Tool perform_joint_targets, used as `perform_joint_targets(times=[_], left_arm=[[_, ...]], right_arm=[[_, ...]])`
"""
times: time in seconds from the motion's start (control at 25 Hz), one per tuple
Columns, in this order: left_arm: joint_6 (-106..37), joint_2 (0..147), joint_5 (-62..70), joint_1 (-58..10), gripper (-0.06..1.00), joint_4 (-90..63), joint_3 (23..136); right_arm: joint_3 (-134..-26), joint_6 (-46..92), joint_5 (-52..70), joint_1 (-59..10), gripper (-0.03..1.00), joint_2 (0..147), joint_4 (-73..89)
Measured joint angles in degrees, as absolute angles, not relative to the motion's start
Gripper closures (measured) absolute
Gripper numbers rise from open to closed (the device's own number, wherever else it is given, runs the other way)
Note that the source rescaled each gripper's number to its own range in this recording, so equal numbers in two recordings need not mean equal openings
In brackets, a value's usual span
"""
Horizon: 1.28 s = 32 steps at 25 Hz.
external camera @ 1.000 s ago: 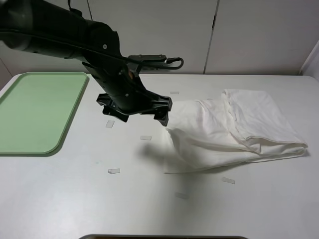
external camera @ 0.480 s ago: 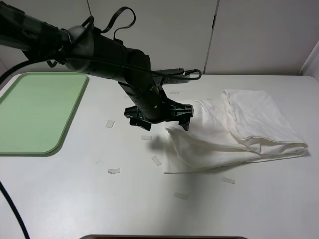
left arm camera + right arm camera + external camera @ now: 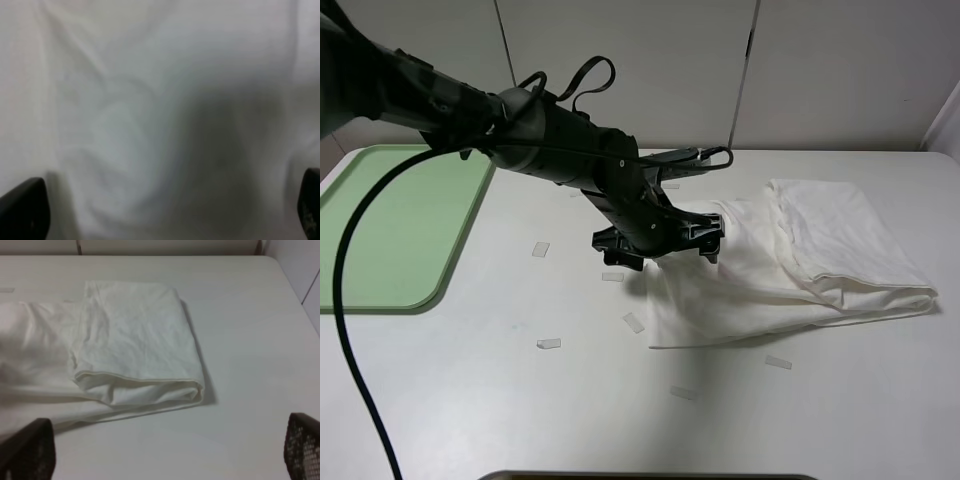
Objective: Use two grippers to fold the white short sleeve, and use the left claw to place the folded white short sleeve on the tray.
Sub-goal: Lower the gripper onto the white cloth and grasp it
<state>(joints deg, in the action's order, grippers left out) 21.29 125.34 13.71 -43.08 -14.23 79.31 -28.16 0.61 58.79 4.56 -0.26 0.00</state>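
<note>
White short sleeve (image 3: 800, 270) directly under the wide-spread left end effector (image 3: 665, 243)

the white table (image 3: 500, 410) carries a pale green tray (image 3: 390, 225) at left, the partly folded white short sleeve (image 3: 800, 265) at right, and small tape strips (image 3: 549, 343) between.

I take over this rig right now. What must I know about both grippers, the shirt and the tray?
Left gripper: open, close over the loose flap of the white short sleeve.
Right gripper: open, off the shirt, looking at its folded end.
Tray: at the left edge of the table, shirt not on it.
Done: shirt partly folded, lying right of centre.
Left: finish the fold, then left gripper carries it to the tray.
</note>
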Motion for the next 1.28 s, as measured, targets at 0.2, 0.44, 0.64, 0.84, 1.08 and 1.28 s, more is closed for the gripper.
perform_joint_targets(times=[0.2, 0.44, 0.64, 0.84, 1.08, 1.28], left_arm=[[22.01, 127.14, 13.48, -44.16, -0.05, -14.47, 80.65], [23.33, 127.13, 14.18, -44.86, -0.05, -14.45, 80.88], [23.45, 127.13, 19.26, -44.86, -0.05, -14.31, 81.74], [23.88, 127.13, 23.53, -44.67, -0.05, -13.24, 82.89], [24.49, 127.20, 24.42, -44.04, -0.05, -10.97, 83.72], [25.37, 128.58, 19.88, -44.08, -0.05, -11.36, 84.17]], right_arm=[[-28.16, 0.61, 58.79, 4.56, -0.03, -0.26, 0.00], [-28.16, 0.61, 58.79, 4.56, -0.03, -0.26, 0.00], [-28.16, 0.61, 58.79, 4.56, -0.03, -0.26, 0.00], [-28.16, 0.61, 58.79, 4.56, -0.03, -0.26, 0.00], [-28.16, 0.61, 58.79, 4.56, -0.03, -0.26, 0.00], [-28.16, 0.61, 58.79, 4.56, -0.03, -0.26, 0.00]])
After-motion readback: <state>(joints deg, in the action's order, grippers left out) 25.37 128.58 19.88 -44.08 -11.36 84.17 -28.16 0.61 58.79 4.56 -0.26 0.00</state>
